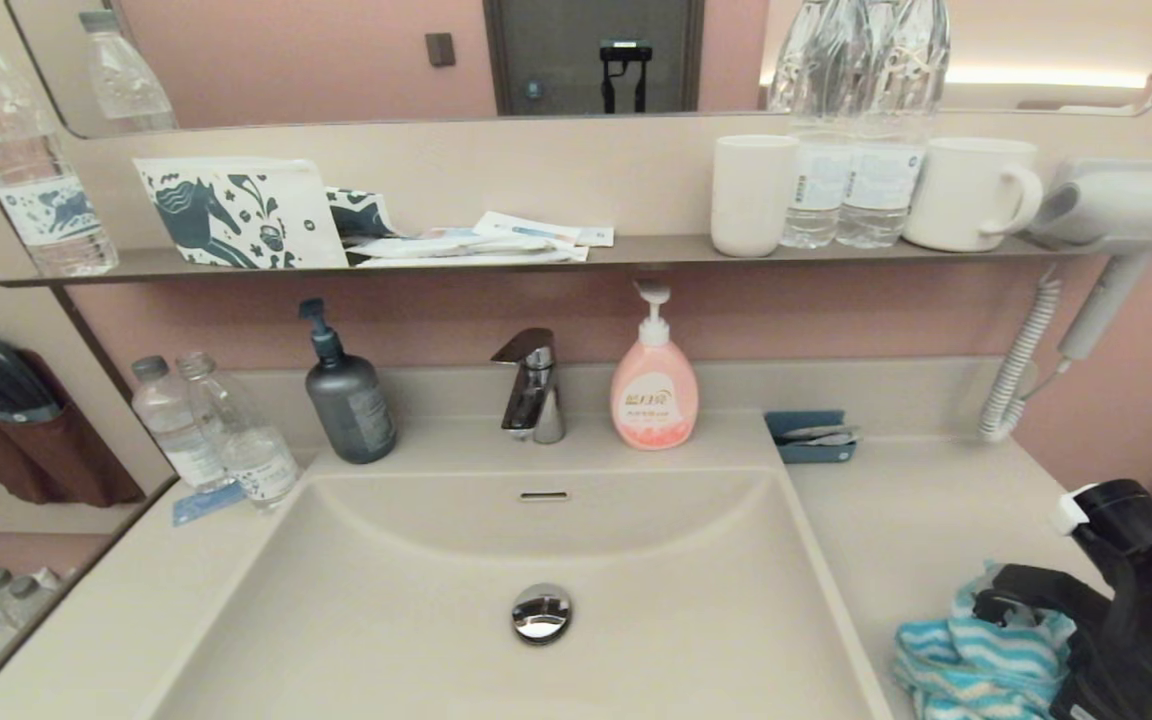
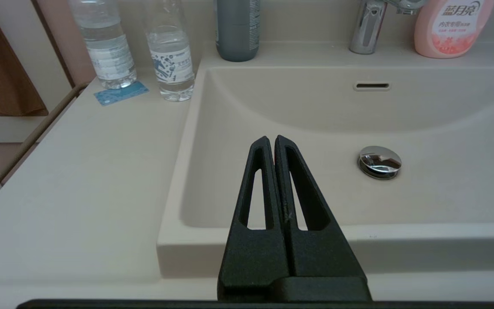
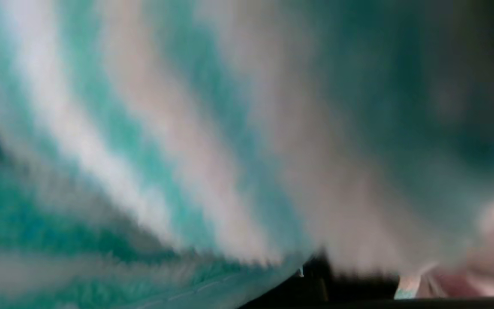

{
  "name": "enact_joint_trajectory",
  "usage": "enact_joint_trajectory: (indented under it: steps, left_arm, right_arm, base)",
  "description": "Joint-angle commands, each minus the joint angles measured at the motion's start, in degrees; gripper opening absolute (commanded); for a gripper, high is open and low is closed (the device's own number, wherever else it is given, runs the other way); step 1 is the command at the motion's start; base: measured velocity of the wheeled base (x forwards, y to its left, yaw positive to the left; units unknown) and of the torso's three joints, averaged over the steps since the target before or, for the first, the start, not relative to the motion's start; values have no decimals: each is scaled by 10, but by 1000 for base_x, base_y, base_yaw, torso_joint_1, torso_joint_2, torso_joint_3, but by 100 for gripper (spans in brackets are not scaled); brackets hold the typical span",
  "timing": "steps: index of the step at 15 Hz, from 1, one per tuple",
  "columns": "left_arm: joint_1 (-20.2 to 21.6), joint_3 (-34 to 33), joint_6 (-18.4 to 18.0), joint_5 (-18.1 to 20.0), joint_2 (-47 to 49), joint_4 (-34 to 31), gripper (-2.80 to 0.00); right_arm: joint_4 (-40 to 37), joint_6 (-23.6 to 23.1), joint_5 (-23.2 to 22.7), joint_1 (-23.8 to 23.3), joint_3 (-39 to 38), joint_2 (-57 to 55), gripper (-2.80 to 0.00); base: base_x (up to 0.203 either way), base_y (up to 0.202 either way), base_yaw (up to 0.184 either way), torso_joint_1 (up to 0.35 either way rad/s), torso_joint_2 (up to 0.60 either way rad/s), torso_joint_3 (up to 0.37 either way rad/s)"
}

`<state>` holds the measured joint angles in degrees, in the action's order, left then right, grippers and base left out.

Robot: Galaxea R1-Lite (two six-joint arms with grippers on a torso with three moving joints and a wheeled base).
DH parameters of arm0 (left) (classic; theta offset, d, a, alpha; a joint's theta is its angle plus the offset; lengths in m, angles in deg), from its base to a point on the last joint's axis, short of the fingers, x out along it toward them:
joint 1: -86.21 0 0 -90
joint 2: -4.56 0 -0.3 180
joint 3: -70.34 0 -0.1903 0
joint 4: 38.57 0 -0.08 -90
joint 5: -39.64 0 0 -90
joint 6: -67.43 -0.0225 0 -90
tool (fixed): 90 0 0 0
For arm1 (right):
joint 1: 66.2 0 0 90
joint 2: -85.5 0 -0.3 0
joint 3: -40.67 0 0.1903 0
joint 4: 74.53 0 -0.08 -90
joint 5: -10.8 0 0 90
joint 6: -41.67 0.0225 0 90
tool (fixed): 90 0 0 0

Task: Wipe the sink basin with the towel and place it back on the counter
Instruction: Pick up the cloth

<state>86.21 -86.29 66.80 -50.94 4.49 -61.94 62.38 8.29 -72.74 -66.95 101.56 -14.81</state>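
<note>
The beige sink basin [image 1: 416, 600] lies in the middle, with its chrome drain plug [image 1: 541, 612] and slot overflow [image 1: 544, 495]. The turquoise and white striped towel [image 1: 966, 665] lies bunched on the counter [image 1: 916, 510] to the right of the basin, near the front edge. My right gripper [image 1: 1026, 610] is down on the towel from the right, and the towel [image 3: 144, 150] fills the right wrist view. My left gripper [image 2: 271, 139] is shut on nothing and hangs before the basin's [image 2: 444, 180] front left rim; it does not show in the head view.
Behind the basin stand a chrome faucet [image 1: 533, 385], a pink soap bottle [image 1: 653, 385] and a dark pump bottle [image 1: 348, 395]. Two water bottles [image 1: 216, 430] stand at the back left, a blue tray [image 1: 811, 437] at the back right. A hair dryer [image 1: 1126, 215] hangs above the right counter.
</note>
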Motion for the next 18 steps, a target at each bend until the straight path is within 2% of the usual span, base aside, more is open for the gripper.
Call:
enact_joint_trajectory:
  steps: [1, 6, 10, 13, 15, 18]
  left_arm:
    - [0, 0, -1, 0, 1, 0, -280]
    - [0, 1, -1, 0, 1, 0, -280]
    - [0, 1, 0, 0, 1, 0, -280]
    - [0, 0, 0, 0, 1, 0, -280]
    - [0, 0, 0, 0, 1, 0, -280]
    - [0, 1, 0, 0, 1, 0, -280]
  right_arm:
    - [6, -4, 35, -29, 2, -8, -280]
    - [33, -1, 63, -98, 71, -72, -280]
    - [61, 1, 62, -129, 180, -159, -280]
    - [61, 2, 61, -128, 259, -209, -280]
    - [60, 23, 61, -113, 305, -230, -280]
    - [0, 45, 58, -78, 335, -199, -280]
  base:
    - [0, 0, 0, 0, 0, 0]
    - [0, 0, 0, 0, 0, 0]
    - [0, 0, 0, 0, 0, 0]
    - [0, 0, 0, 0, 0, 0]
    - [0, 0, 0, 0, 0, 0]
    - [0, 0, 0, 0, 0, 0]
